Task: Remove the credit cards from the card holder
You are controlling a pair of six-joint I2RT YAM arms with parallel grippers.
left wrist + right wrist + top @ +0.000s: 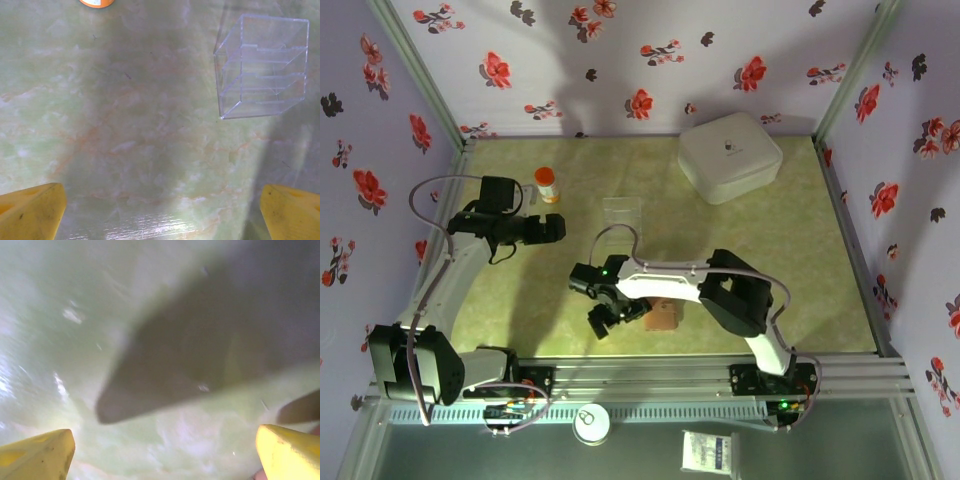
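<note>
Top external view: card holder [663,317] flat on the table [520,300] near the front edge, just right of the right gripper [616,317] and close beside its nearer finger, contact not determinable; upper edge tucked under the right forearm. Small tan-brown patch with a squarish visible outline, edges roughly parallel to the table front; long axis and folded or unfolded state not determinable at this size. Right gripper low over the table, pointing straight down, jaws spread wide, nothing between them. Left gripper [556,228] well away at the left, pointing right, jaws likewise spread and empty; orange bottle [547,185] just behind it, clear tray [622,212] to its right, white box [730,155] at the far right corner. Left wrist view: yellow fingertips [30,210] of the left gripper [160,215] at the two lower corners, wide apart over bare green marbled table [150,150]; clear tray [262,67] ahead and to the right, apart from the fingers; rim of the orange bottle [97,2] at the top edge. Right wrist view, heavily blurred: yellow fingertips [35,455] of the right gripper [162,455] wide apart over the table [60,300], with a dark shadow [200,355] across it; brown sliver [302,409] at the right margin just above the right-hand fingertip, too blurred to identify.
</note>
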